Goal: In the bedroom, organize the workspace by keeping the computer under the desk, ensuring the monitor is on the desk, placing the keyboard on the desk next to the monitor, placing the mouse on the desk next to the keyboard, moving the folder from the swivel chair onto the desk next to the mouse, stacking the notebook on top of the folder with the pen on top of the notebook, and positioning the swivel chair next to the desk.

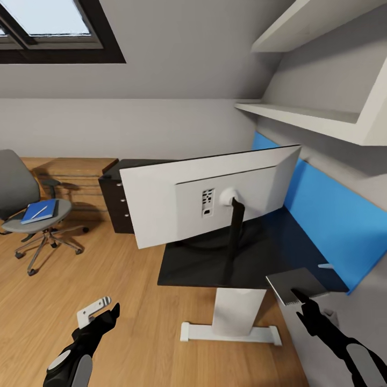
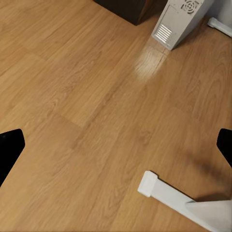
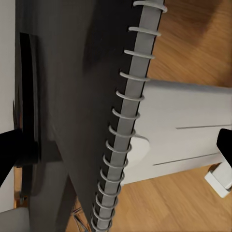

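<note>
Monitor (image 1: 209, 201) is on the desk (image 1: 258, 258), computer (image 2: 181, 19) on the floor. Your right gripper (image 1: 299, 299) touches the notebook (image 1: 297, 286) at the desk's near edge; grip unclear. Left gripper (image 1: 102, 310) open, empty. Folder (image 1: 40, 211) waits on the chair (image 1: 32, 215).

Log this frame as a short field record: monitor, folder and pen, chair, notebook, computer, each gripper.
monitor: standing on the desk, grey back toward the camera
folder: on the swivel chair seat, pen lying on it
notebook: spiral-bound, at the desk's near corner, by the right gripper
computer: on the floor
left gripper: open, empty, above the floor
right gripper: grip state unclear
</note>
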